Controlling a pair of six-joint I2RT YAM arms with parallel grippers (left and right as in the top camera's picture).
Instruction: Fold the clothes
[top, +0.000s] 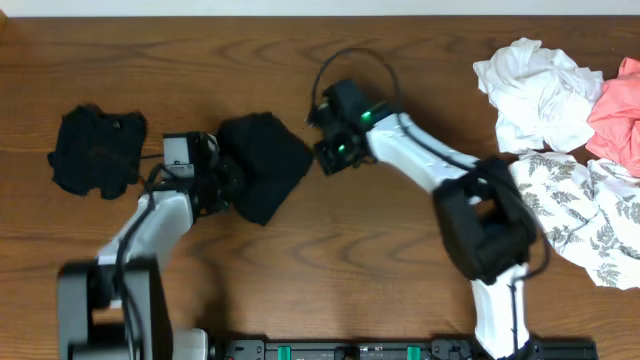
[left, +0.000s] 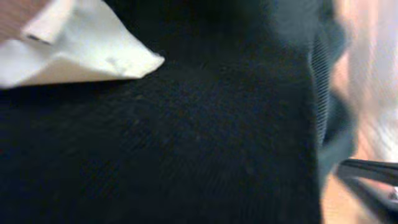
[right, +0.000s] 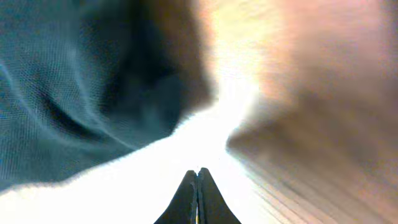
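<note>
1. My left end effector (top: 226, 183) is clamped on the black shirt (top: 268, 165), which is bunched just to its right. Its white tag (left: 74, 50) sits close to my wrist camera.
2. My right end effector (right: 198, 190) is pressed together on nothing, with the shirt's edge just to its left on the desk (top: 330, 250).
3. The white garment (top: 530, 90), pink garment (top: 620, 110) and leaf-print garment (top: 585, 215) lie well apart to its right.

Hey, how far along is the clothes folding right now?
Done, maybe: a small black bundle lies set aside at left. In hand: the left claw looks shut on the middle black garment; the right claw is shut, empty. Left: the white garment, the pink garment and the leaf-print garment, all crumpled.
</note>
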